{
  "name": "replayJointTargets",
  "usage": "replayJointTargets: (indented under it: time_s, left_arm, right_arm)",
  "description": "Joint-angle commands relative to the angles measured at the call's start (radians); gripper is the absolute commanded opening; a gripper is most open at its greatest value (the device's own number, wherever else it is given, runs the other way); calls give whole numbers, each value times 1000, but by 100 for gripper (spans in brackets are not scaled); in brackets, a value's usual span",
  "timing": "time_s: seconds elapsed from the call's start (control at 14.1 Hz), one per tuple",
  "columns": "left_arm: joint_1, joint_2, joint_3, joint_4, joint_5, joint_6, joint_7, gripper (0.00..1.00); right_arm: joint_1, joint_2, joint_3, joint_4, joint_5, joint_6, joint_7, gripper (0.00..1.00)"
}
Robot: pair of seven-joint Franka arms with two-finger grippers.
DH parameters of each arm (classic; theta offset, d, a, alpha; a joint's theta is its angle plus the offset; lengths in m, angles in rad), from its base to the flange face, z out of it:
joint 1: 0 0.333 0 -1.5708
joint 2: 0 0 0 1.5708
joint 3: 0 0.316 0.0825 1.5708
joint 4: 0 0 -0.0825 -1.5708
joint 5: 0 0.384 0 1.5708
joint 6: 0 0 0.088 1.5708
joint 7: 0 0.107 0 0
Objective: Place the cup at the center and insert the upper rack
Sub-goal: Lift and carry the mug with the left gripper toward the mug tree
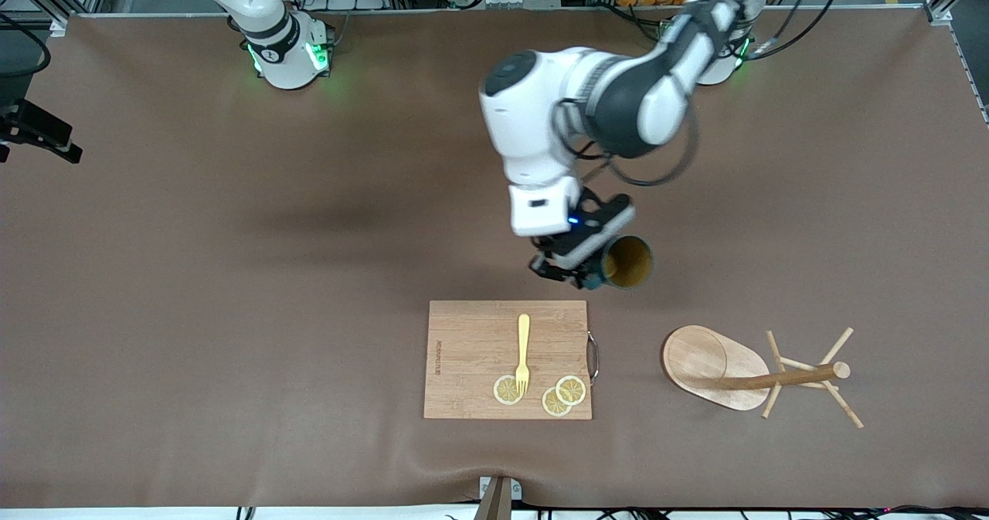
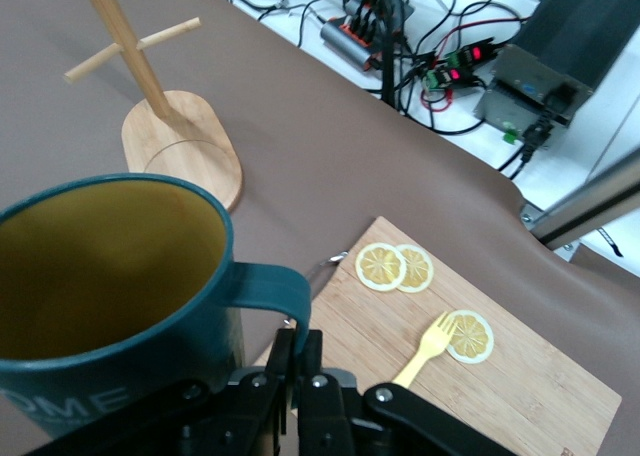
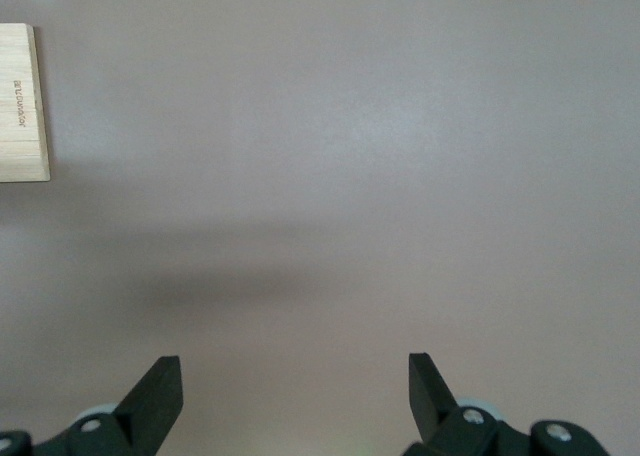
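The dark teal cup (image 1: 627,262) (image 2: 110,266), yellowish-olive inside, hangs in the air by its handle. My left gripper (image 1: 591,276) (image 2: 299,338) is shut on that handle, over bare table between the cutting board's corner and the upper rack. The upper rack (image 1: 715,365) (image 2: 180,146), a light wooden mug tree with an oval base, pole and thin pegs, stands upright toward the left arm's end of the table. My right gripper (image 3: 295,386) is open over bare table with nothing between its fingers; the front view shows only part of it, at the left edge.
A bamboo cutting board (image 1: 506,358) (image 2: 480,366) (image 3: 22,106) lies near the table's front edge. On it are a yellow fork (image 1: 523,354) (image 2: 425,346) and three lemon slices (image 1: 562,395). A metal handle sticks out of the board's side toward the rack.
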Motion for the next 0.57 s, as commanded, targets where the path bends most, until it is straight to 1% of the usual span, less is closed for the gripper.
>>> replayJointTargets:
  time_s: [0.0,0.28,0.5]
  left_arm:
    - [93,-67,-11,-28,-111,7,117,0]
    - [230,-112,-11,-28,-321,0,246,0]
    - [306,-122,-11,-26,-463,0,274,0]
  right_arm:
    - [1,11,4,27,-1,-19,11,100]
    - [-8,11,1,27,-1,-20,0,100]
    - [-8,12,1,27,1,-20,2,100]
